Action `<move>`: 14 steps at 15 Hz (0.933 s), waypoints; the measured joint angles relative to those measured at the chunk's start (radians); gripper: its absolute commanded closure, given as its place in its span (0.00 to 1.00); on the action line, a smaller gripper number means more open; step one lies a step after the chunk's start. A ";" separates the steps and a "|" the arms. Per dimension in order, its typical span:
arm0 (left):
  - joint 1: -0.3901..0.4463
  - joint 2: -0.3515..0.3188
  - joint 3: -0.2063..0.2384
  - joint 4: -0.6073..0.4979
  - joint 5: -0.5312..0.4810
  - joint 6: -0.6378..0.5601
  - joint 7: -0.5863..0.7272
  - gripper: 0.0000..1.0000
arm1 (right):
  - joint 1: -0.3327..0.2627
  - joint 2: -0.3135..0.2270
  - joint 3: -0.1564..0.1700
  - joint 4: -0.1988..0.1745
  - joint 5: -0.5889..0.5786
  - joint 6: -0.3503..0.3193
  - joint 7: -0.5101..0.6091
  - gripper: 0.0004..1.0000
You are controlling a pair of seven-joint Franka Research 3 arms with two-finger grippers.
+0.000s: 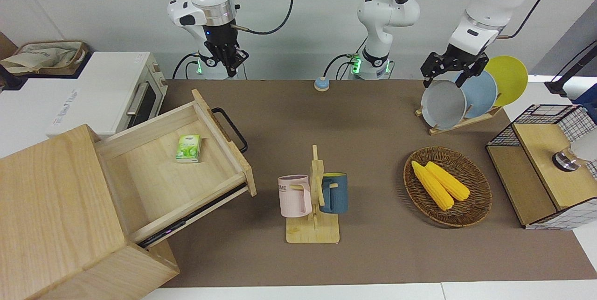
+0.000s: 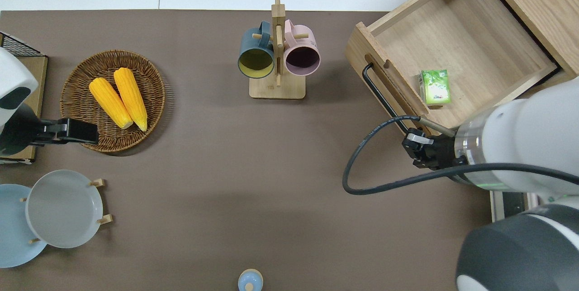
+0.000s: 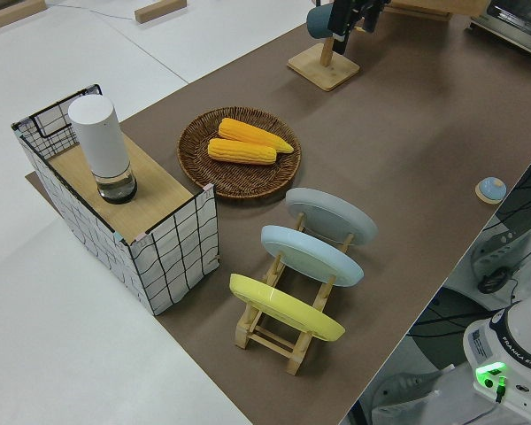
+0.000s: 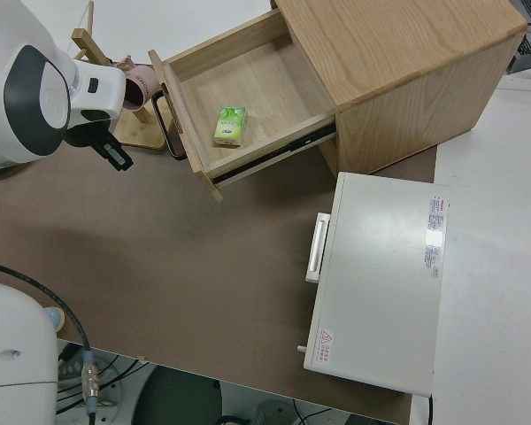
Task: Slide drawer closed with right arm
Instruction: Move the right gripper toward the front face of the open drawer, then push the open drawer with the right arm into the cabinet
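Right gripper (image 1: 228,59) up in the air over the brown mat near the drawer's robot-side front corner, touching nothing; can't tell if its fingers are apart or together. Left arm parked. Drawer (image 1: 158,174) pulled well out of the pale cabinet (image 1: 56,216) at the right arm's end of the table, sliding axis diagonal, front panel and black loop handle (image 1: 231,128) facing table centre. Green carton (image 1: 189,148) lies flat inside it.
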 measured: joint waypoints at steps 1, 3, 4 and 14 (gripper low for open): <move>0.000 0.000 0.000 0.000 0.000 0.000 0.000 0.00 | 0.007 0.002 0.000 -0.010 0.000 0.016 0.028 1.00; 0.000 0.000 0.000 0.000 0.000 0.000 0.000 0.00 | 0.017 0.011 0.000 -0.026 0.000 0.042 0.066 1.00; 0.000 0.000 0.000 0.000 0.000 0.000 0.000 0.00 | 0.020 0.015 0.000 -0.032 0.000 0.050 0.081 1.00; 0.000 0.000 0.000 0.000 0.000 0.000 0.000 0.00 | 0.050 0.112 0.000 -0.103 -0.001 0.219 0.273 1.00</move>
